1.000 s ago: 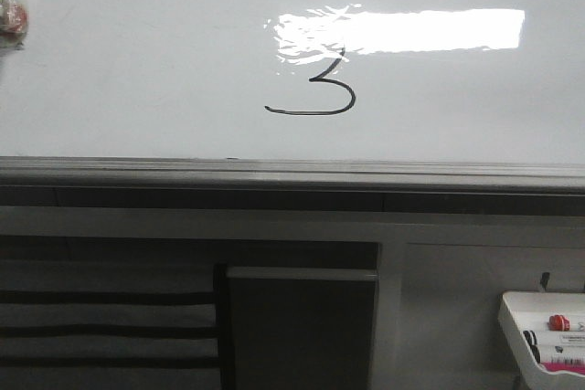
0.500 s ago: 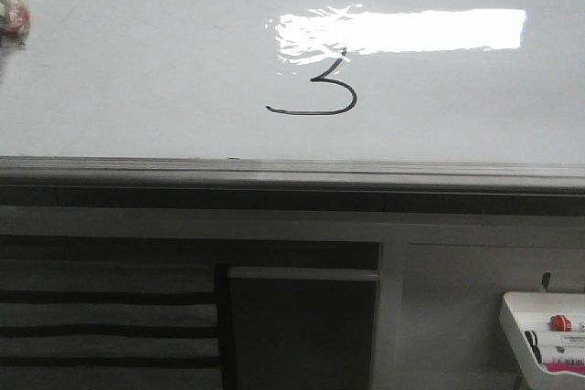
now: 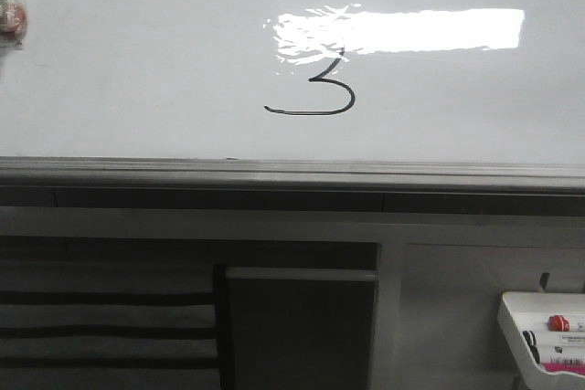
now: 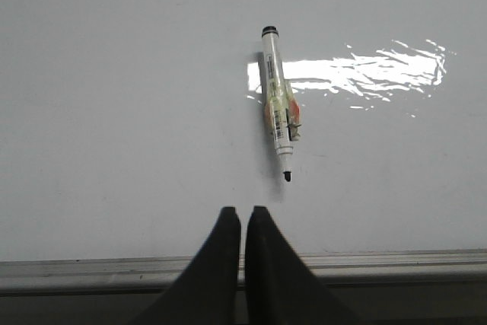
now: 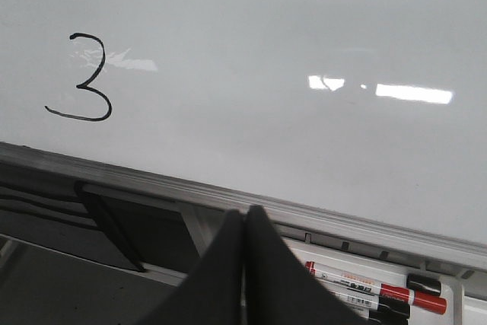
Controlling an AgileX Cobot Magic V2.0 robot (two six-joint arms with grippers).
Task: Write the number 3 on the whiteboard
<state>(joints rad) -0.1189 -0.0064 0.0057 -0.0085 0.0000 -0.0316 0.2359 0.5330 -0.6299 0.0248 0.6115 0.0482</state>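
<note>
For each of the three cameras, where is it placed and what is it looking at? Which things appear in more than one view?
Front view: faces forward at the whiteboard with the number 3; no arm shows.
Left wrist view: on the left arm, facing the board and a marker stuck on it; left pincer shut.
Right wrist view: on the right arm, facing the 3 and the marker tray; right pincer shut.
Shared: front and right wrist views both show the 3 and the tray.

light: bright rectangular reflection (image 3: 402,31) | furniture: dark cabinet panel (image 3: 302,331) below; white marker tray (image 3: 512,321) lower right
</note>
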